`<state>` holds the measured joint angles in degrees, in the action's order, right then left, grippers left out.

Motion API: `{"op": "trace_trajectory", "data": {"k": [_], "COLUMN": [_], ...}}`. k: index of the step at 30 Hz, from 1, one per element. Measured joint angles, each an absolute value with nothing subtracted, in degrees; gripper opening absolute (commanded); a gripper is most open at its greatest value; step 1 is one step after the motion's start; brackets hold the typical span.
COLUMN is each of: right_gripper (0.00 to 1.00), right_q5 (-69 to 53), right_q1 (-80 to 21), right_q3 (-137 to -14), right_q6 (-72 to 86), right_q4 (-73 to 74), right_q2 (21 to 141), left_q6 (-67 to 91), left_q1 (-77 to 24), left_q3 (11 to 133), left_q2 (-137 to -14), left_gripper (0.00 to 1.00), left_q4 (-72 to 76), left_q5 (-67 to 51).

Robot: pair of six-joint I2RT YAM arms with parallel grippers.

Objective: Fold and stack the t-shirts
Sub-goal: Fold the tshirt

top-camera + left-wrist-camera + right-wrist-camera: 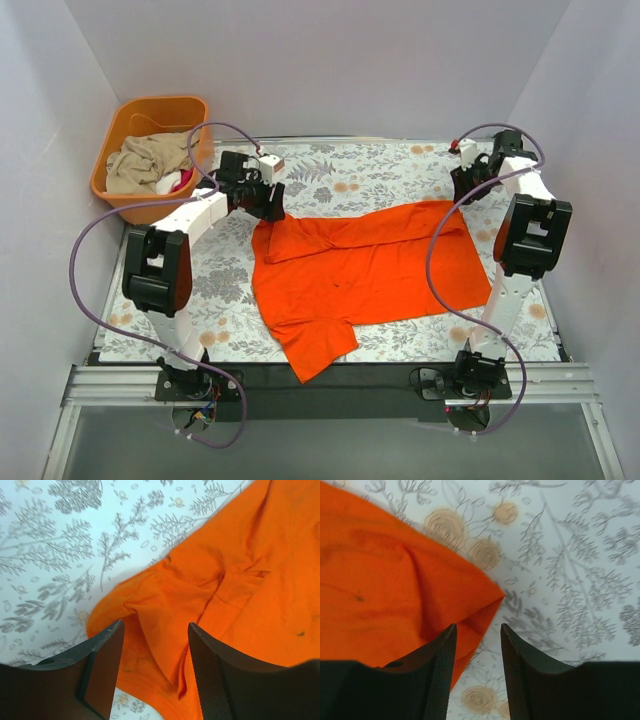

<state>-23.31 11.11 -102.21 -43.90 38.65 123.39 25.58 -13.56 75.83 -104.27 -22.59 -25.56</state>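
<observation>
A bright orange-red t-shirt [360, 270] lies partly folded on the floral tablecloth [225, 290], with one sleeve trailing toward the near edge. My left gripper [268, 205] is at the shirt's far-left corner. In the left wrist view it [155, 624] is open, its jaws straddling a ridge of the orange cloth [235, 580]. My right gripper [465, 185] is at the shirt's far-right corner. In the right wrist view it [478, 626] is open, and the shirt's corner [470, 607] lies just ahead of its right finger.
An orange plastic tub [160, 103] stands off the table's far-left corner and holds crumpled beige cloth [145, 160] and a bit of red-pink cloth [183, 182]. White walls close in on three sides. A black strip runs along the near edge.
</observation>
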Motion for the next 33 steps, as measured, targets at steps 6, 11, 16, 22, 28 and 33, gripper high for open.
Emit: {"op": "trace_trajectory", "data": {"k": [6,11,16,22,28,33], "right_gripper": [0.41,0.41,0.36,0.38,0.39,0.36], "right_q5": [-22.9,-23.1,-24.4,-25.1,-25.5,-25.5], "right_q1": [11.0,10.9,10.9,10.9,11.8,12.5], "right_q3": [-94.4,-93.3,-93.5,-92.1,-91.9,-92.1], "right_q6": [-44.9,-44.2,-43.3,-43.8,-43.9,-43.9], "right_q4": [43.3,44.4,45.5,47.5,49.5,50.2], "right_q2": [117.9,117.2,118.7,119.0,118.1,117.6], "left_q6": [26.0,25.5,25.3,25.2,25.2,24.4], "left_q1": [-13.6,-13.6,-13.6,-13.7,-14.2,-15.2], "left_q3": [73.9,69.6,68.8,68.8,68.6,66.2], "left_q2": [-101.3,-97.5,-97.1,-97.1,-97.1,-97.1], "left_gripper": [0.53,0.56,0.56,0.56,0.56,0.55], "left_q4": [-25.7,-27.4,-28.3,-29.5,-30.5,-31.6], "left_q5": [-27.3,-28.3,-29.1,-30.3,-30.3,-27.9]}}
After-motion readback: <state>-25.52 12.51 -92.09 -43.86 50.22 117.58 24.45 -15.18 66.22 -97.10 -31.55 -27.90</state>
